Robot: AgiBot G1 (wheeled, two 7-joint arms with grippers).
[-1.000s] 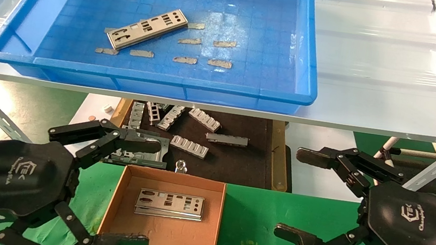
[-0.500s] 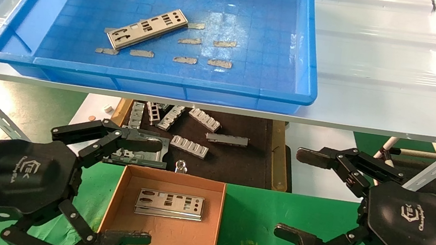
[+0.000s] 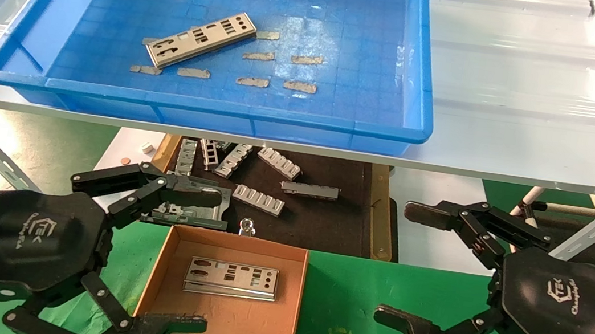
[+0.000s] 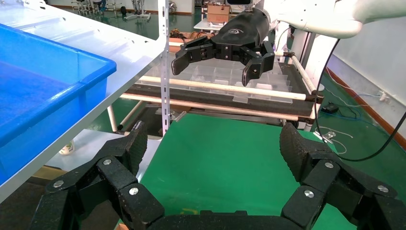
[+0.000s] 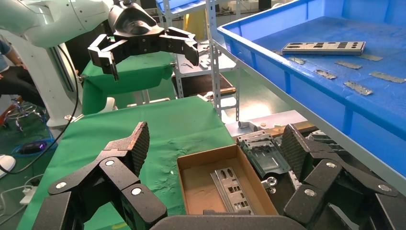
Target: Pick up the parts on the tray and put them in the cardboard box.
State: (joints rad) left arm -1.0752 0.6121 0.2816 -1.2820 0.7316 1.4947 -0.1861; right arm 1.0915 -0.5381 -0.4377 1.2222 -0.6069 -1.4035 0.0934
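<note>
One silver plate [image 3: 201,39] lies at a slant on the floor of the blue tray [image 3: 225,107] on the white shelf; it also shows in the right wrist view [image 5: 323,47]. Another silver plate [image 3: 231,279] lies flat in the brown cardboard box [image 3: 167,282] on the green table; the right wrist view shows this plate [image 5: 233,189] in the box [image 5: 191,187]. My left gripper [image 3: 201,262] is open and empty just left of the box. My right gripper [image 3: 404,264] is open and empty to the right of the box, above the green table.
Several tan tape scraps [image 3: 254,81] lie on the tray floor. Ribbed grey brackets [image 3: 259,199] and a metal frame [image 3: 194,212] lie on a dark mat behind the box, under the white shelf [image 3: 518,104]. The shelf's front edge overhangs that mat.
My left gripper has shifted slightly right and up beside the box. The right arm, the plates and the box have not moved.
</note>
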